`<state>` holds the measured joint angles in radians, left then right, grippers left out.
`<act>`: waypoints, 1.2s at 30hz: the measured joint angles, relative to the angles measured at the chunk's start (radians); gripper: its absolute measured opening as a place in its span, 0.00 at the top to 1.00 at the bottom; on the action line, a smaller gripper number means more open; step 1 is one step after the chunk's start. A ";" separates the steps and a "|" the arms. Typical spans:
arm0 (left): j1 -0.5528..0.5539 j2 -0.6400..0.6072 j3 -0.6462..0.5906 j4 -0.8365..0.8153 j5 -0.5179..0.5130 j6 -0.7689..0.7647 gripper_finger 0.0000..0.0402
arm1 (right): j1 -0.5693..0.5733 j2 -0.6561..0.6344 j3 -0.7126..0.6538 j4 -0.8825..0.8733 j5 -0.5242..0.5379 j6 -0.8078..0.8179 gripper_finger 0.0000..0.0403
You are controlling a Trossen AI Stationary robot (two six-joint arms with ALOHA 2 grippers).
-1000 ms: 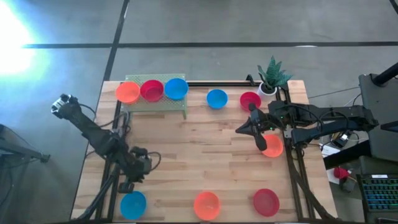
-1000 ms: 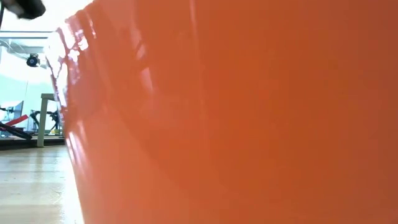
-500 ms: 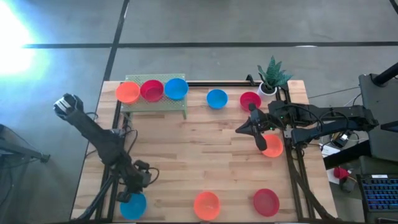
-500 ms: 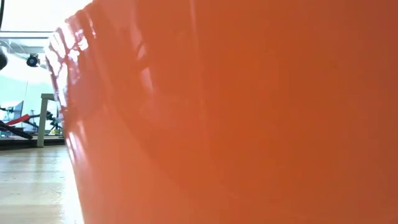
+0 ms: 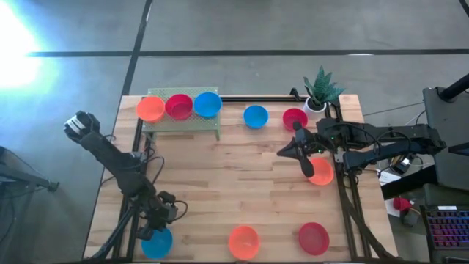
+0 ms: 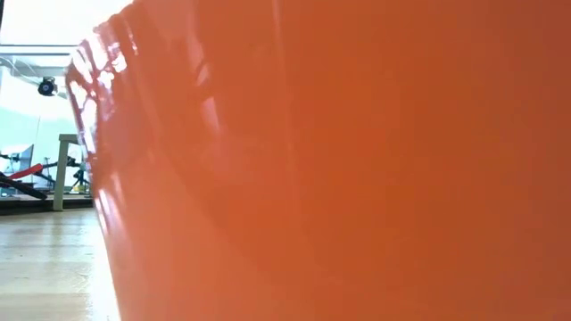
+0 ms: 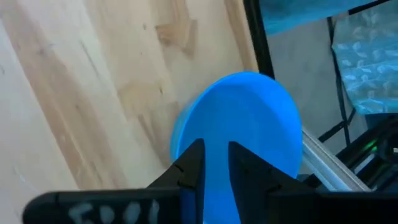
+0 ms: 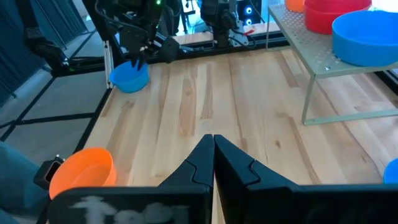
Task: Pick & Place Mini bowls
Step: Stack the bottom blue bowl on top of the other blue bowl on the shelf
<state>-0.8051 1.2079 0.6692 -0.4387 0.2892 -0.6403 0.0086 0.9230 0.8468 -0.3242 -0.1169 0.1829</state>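
Reaching for the small round blue plastic bowl (image 5: 156, 241) at the near left corner of the light wooden slatted table (image 5: 242, 183) is judged to be the step in hand. The bowl's rim is straddled by the left gripper (image 7: 215, 163), whose dark fingers are parted with a narrow gap, one tip inside the bowl and one outside; no squeeze on the rim can be confirmed. For the next move, a closing of the fingers on the rim would be called for, then a lift. Three like bowls, orange, red and blue, are seen resting on the green perforated shelf (image 5: 183, 122). The right gripper (image 8: 213, 149) is held clenched and empty over the right side, beside an orange bowl (image 5: 320, 172).
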 joint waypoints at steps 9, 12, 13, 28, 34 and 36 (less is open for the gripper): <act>-0.001 0.010 -0.013 -0.033 -0.073 -0.036 0.85 | 0.000 0.000 0.000 0.007 0.014 -0.002 0.98; -0.005 0.021 -0.018 -0.033 -0.073 -0.039 0.85 | 0.000 0.000 0.000 0.007 0.014 0.000 0.98; -0.007 0.025 -0.019 -0.033 -0.073 -0.039 0.85 | 0.000 0.000 0.000 0.007 0.014 0.000 0.98; -0.021 0.136 -0.019 0.020 -0.073 -0.051 0.86 | 0.000 0.000 0.000 0.008 0.012 0.000 0.98; -0.021 0.134 -0.002 0.020 -0.071 -0.069 0.98 | 0.000 0.000 0.000 0.008 0.012 0.000 0.98; -0.021 0.131 0.002 0.019 -0.080 -0.096 0.99 | 0.000 0.000 0.000 0.009 0.012 0.000 0.98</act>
<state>-0.8261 1.3394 0.6710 -0.4200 0.2096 -0.7362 0.0084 0.9230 0.8467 -0.3153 -0.1047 0.1833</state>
